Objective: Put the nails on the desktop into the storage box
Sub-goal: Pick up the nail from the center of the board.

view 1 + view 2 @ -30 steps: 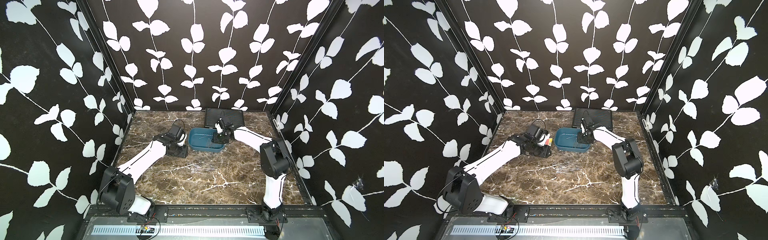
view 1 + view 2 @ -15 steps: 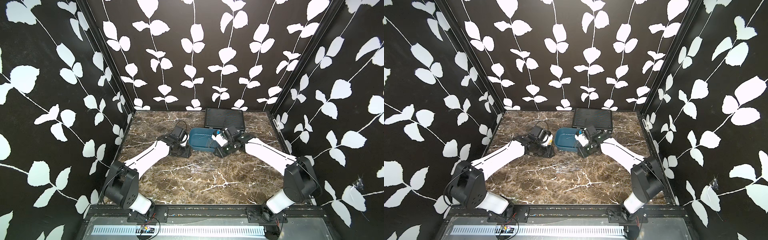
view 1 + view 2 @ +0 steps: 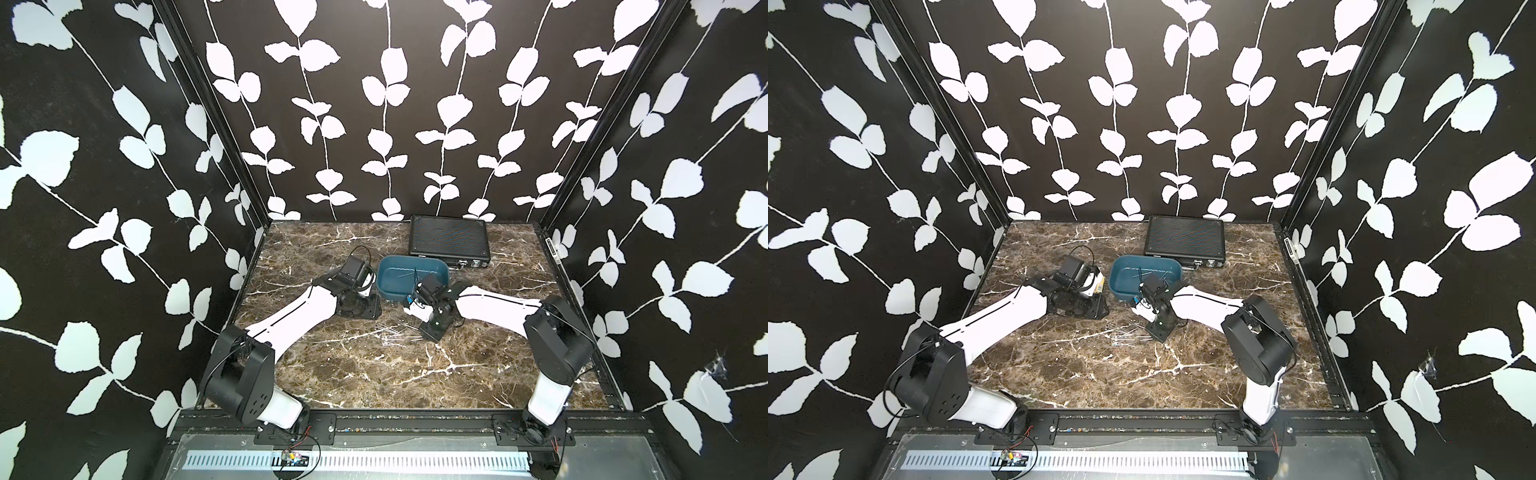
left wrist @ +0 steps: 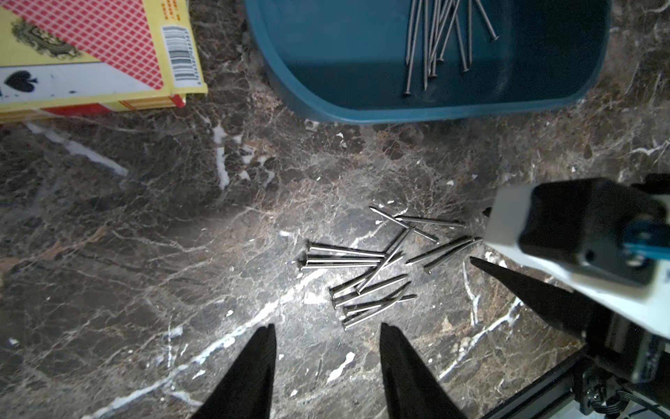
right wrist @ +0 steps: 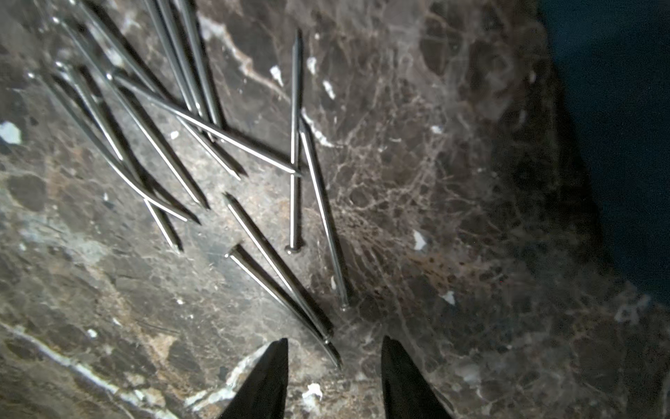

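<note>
**Progress.** The task appears to be about half done.
- Box (image 3: 392,282): a teal tray just below centre frame in both top views, open-topped. A small bundle of nails (image 4: 440,40) lies inside it, gathered toward one end.
- Heap (image 3: 397,334): the nails not yet stored, below centre frame, just below the box and apart from it. They lie crossed and overlapping flat on the table (image 3: 374,374). There look to be at least as many here as in the box, so several more pick-ups are probably needed.
- Right claw (image 5: 334,341): low at the edge of the heap with its jaws parted. One nail's end lies on the table between the tips, but nothing is pinched.
- Left claw (image 4: 326,326): jaws parted and empty, aimed at the heap from the other side and just short of it.

**Setting.**
- Walls (image 3: 374,104): black with white leaf vines, closing in three sides and filling the upper frame.
- Table: brown marble pattern with white veins, which can be mistaken for nails.
- Case (image 3: 449,237): black, ribbed and shut, right of centre against the back wall, just behind the box.
- Card pack (image 4: 90,54): yellow and red, lying beside the box near the left arm.
</note>
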{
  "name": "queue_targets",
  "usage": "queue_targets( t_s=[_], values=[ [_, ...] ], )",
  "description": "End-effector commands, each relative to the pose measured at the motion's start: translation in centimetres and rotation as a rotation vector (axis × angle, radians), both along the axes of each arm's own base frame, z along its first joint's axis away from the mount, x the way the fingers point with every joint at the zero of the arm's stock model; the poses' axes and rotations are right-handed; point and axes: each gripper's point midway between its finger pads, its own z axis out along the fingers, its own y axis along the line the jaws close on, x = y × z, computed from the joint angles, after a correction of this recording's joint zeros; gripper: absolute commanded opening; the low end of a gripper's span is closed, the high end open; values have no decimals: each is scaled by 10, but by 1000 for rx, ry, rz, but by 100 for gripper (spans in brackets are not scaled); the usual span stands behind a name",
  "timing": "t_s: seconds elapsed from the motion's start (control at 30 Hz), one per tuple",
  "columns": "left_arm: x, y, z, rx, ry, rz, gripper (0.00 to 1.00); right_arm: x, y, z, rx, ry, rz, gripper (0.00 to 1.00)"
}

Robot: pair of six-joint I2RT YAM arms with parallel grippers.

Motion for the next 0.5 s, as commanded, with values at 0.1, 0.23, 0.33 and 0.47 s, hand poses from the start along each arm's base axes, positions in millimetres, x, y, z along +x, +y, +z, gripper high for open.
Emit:
queue_targets(
  t_s=[0.1, 0.23, 0.33, 0.47],
  values=[
    [-7, 10, 7, 17, -27, 23, 49, 16, 11, 6, -20, -72, 40, 44],
    [-8, 11, 6, 22, -23, 20, 49, 19, 13, 4, -29, -70, 39, 44],
    [-7, 11, 5, 26, -25, 17, 49, 20, 15, 4, -23, -73, 32, 43],
    [-6, 10, 4, 36, -19, 1, 50, 21, 17, 5, -16, -72, 24, 43]
  ],
)
